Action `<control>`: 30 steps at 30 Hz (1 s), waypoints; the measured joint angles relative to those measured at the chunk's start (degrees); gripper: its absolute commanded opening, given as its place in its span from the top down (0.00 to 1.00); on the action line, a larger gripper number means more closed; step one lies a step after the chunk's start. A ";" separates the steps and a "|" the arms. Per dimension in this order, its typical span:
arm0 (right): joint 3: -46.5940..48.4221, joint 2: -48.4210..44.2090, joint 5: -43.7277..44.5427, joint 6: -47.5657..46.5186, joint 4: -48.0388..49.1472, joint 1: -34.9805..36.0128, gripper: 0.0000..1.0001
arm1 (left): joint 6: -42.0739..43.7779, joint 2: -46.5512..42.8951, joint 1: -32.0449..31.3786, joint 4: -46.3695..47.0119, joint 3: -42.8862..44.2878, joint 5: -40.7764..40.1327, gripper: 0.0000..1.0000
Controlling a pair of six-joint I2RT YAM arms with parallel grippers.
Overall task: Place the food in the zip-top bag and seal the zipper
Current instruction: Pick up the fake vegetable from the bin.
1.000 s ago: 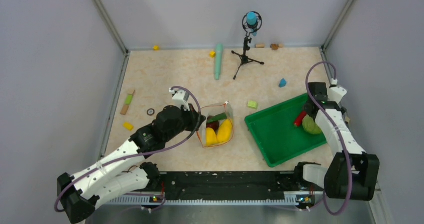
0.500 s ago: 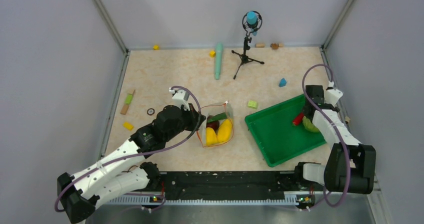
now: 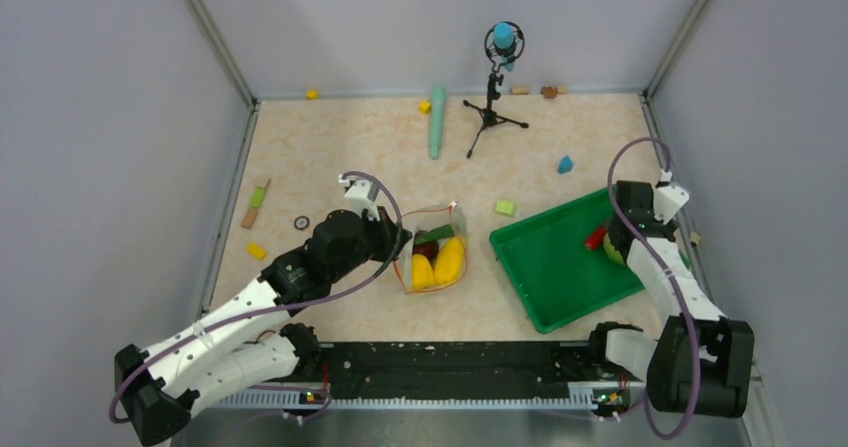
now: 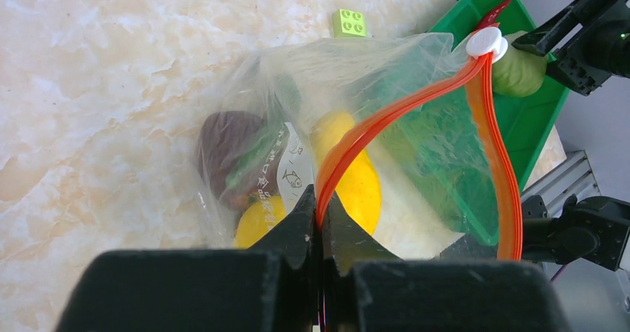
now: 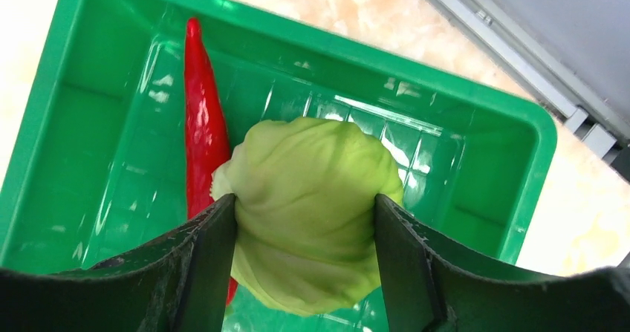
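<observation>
Right gripper clasps the green leafy ball, lower centre; red chili just left, in green tray.

- A beige, marbled tabletop fills the middle of the top view.
- Plain pale grey walls close it in on the left, back and right.
- Metal corner posts slant up from both far corners.
- A slotted aluminium rail runs along the near edge.
- The light is soft and even.

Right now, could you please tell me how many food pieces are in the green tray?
2: the green leafy ball gripped by the right claw, and the red chili lying beside it. Something could hide beneath the ball.
</observation>
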 measured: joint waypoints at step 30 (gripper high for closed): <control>0.50 -27.52 -58.69 -2.34 3.78 1.49 1.00 | -0.02 0.04 0.00 0.04 0.00 1.29 1.00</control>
